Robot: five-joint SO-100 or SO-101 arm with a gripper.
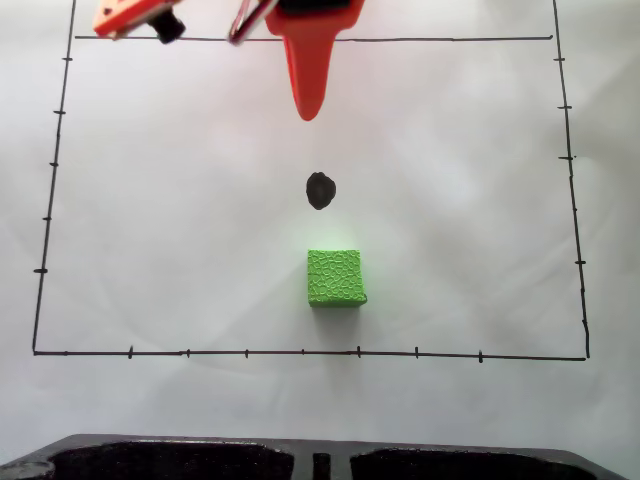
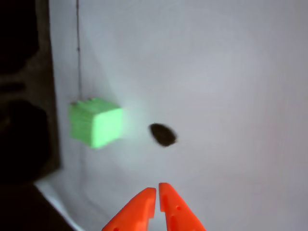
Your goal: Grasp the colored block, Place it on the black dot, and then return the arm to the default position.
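Note:
The colored block (image 1: 336, 277) is a small green cube with a crackled top, resting on the white sheet just below the black dot (image 1: 320, 190) in the fixed view. In the wrist view the block (image 2: 95, 121) lies left of the dot (image 2: 162, 134). The orange arm's tapered finger (image 1: 310, 75) hangs at the top centre, above the dot and apart from both. In the wrist view my gripper (image 2: 157, 189) enters from the bottom edge, its two orange fingertips pressed together with nothing between them, well short of the dot.
Thin black border lines with tick marks (image 1: 300, 352) frame the sheet. A black moulded base (image 1: 300, 460) runs along the bottom edge of the fixed view, and a dark edge (image 2: 24, 96) fills the left of the wrist view.

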